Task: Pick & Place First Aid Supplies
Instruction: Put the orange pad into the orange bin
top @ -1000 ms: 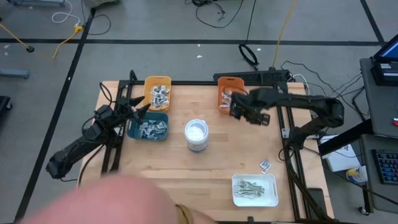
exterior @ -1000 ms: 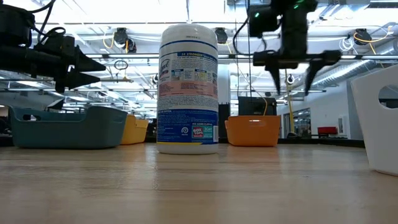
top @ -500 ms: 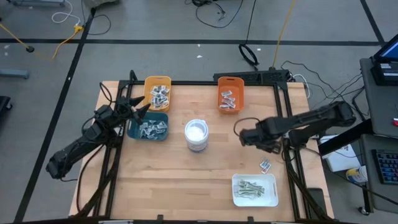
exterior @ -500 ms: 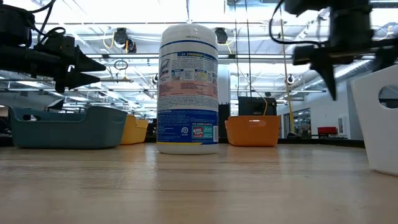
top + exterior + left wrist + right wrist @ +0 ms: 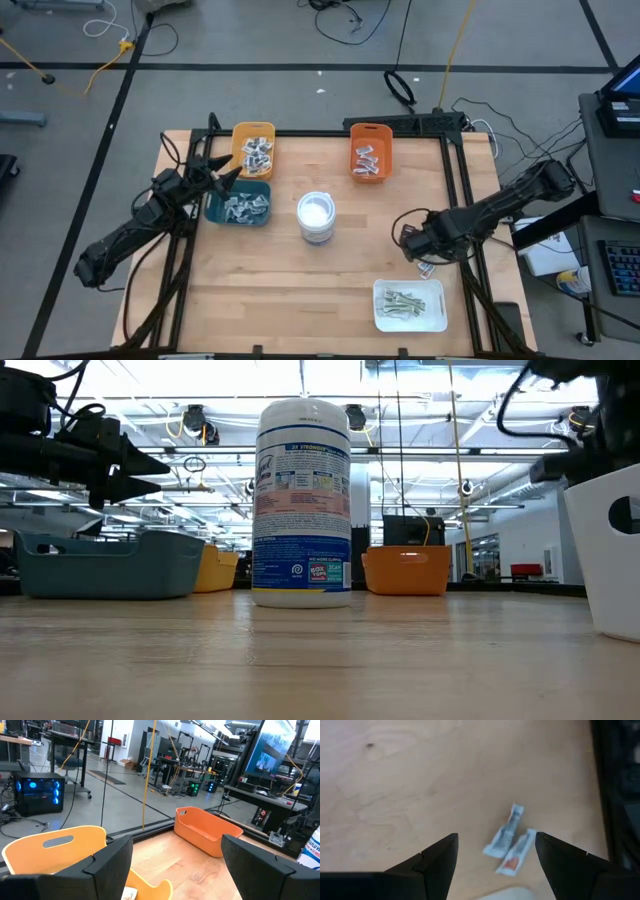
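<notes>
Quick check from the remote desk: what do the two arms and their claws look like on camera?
Both arms are dark, nearly black, built of jointed tubular links with black cables trailing beside them. The left claw ends in two tapering, pointed dark fingers. The right claw has two broad, flat, matte black fingers with angled edges. No markings or labels are visible on either.

Right gripper [image 5: 495, 857]: two dark fingers [image 5: 432, 862] visible, jaws standing apart, nothing between them, raised above the surface.

Surface [image 5: 410, 780]: pale wood with visible grain and one small dark knot.

Two sachets lying flat between and just beyond the jaws, side by side, touching or nearly so: one white sachet with blue print [image 5: 505, 834]; one white sachet with an orange-red patch [image 5: 516, 852].

Dark frame rail [image 5: 615, 785] along the surface's edge.
</notes>
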### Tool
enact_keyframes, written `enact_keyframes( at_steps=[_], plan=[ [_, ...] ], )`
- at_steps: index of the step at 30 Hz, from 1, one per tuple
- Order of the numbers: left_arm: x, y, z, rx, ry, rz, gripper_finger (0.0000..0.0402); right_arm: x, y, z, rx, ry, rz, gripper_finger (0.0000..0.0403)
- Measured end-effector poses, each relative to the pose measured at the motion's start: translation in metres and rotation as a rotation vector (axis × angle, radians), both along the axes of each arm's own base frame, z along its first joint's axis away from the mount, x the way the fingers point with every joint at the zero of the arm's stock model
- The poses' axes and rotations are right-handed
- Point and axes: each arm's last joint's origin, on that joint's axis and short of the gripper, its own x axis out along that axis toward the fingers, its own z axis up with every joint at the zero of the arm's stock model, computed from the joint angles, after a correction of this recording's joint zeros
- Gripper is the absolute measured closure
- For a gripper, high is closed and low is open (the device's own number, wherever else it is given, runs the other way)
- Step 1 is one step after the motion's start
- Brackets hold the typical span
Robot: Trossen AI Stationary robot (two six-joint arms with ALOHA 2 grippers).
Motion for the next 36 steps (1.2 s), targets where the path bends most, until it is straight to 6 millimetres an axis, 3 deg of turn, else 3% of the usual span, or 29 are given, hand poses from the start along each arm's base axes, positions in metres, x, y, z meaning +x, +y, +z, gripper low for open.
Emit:
enact_keyframes(
  at_steps=[8,20,24,32,36],
  plan=[
    [0.0,0.0,0.0,-0.001,-0.001,0.0,0.0096,-0.001,-0.001,-0.037,0.046,-0.059,0.0,0.014],
    [0.0,0.0,0.0,0.0,0.0,0.0,0.0096,-0.011,-0.004,-0.062,0.08,-0.059,0.005,0.0147],
    [0.0,0.0,0.0,0.0,0.0,0.001,0.0096,-0.01,-0.006,-0.067,0.094,-0.103,0.037,0.0199],
    [0.0,0.0,0.0,0.0,0.0,0.001,0.0096,-0.007,-0.006,-0.067,0.102,-0.137,0.082,0.038],
    [0.0,0.0,0.0,0.0,0.0,0.0,0.0096,0.0,-0.012,-0.062,0.119,-0.147,0.16,0.0389]
  ],
)
